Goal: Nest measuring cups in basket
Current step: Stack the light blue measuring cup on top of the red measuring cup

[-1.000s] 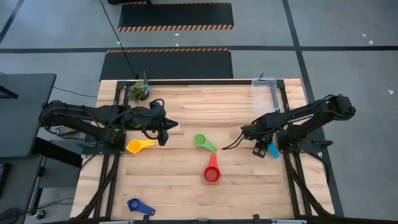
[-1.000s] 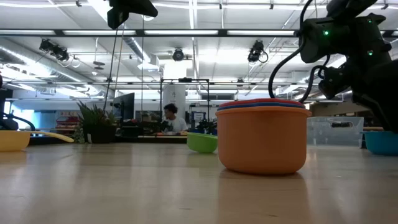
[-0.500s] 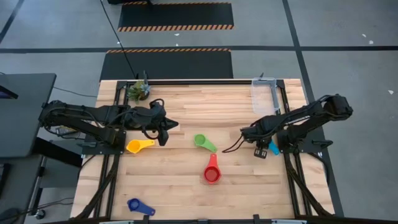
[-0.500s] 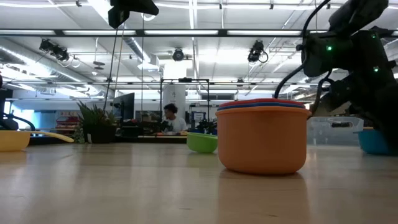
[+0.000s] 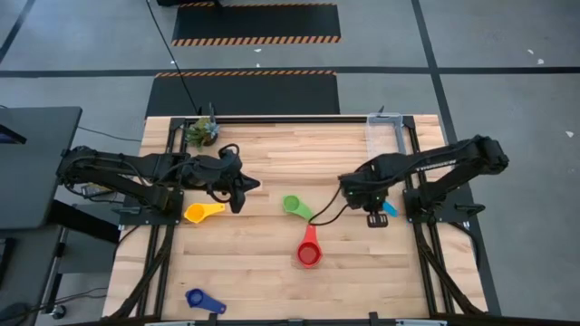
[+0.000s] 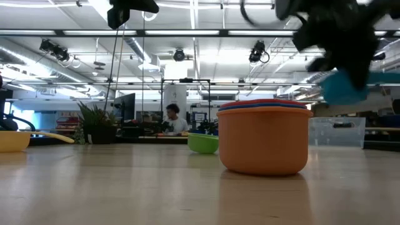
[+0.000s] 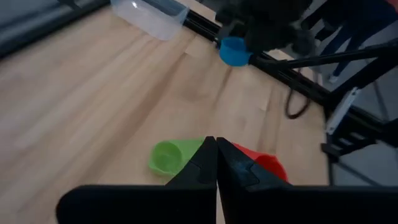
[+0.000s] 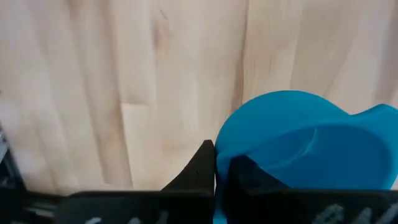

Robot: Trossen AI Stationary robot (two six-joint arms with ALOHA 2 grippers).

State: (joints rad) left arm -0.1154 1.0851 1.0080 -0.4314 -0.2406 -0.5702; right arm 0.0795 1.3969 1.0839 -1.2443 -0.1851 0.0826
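My right gripper (image 5: 373, 215) is at the table's right and is shut on the light blue measuring cup (image 5: 388, 210), which hangs above the wood (image 6: 344, 86). My left gripper (image 5: 240, 190) hovers shut and holds nothing at the left-centre, behind and to the right of the yellow cup (image 5: 201, 212). The green cup (image 5: 292, 205) lies at mid-table. The red cup (image 5: 309, 252) sits nearer the front; in the low view it shows as nested cups with an orange outer one (image 6: 265, 142). A dark blue cup (image 5: 201, 299) lies near the front left. The clear basket (image 5: 384, 134) stands at the far right. My right gripper pinches the light blue cup by its rim (image 8: 219, 148), with one finger (image 8: 199, 171) outside the wall and the other (image 8: 244, 175) over the bowl's inside. The fingers come from above, pointing down. The cup hangs below them, lifted clear of the table.
A small potted plant (image 5: 203, 131) stands at the far left edge. Black frame rails (image 5: 408, 154) run along the table's sides beside the basket. Bare wood lies between the green cup and the basket.
My right gripper has risen and gone a little toward the table's left with the light blue cup. The cup stood on the table a second ago and now hangs clear of it. My left gripper stays in place.
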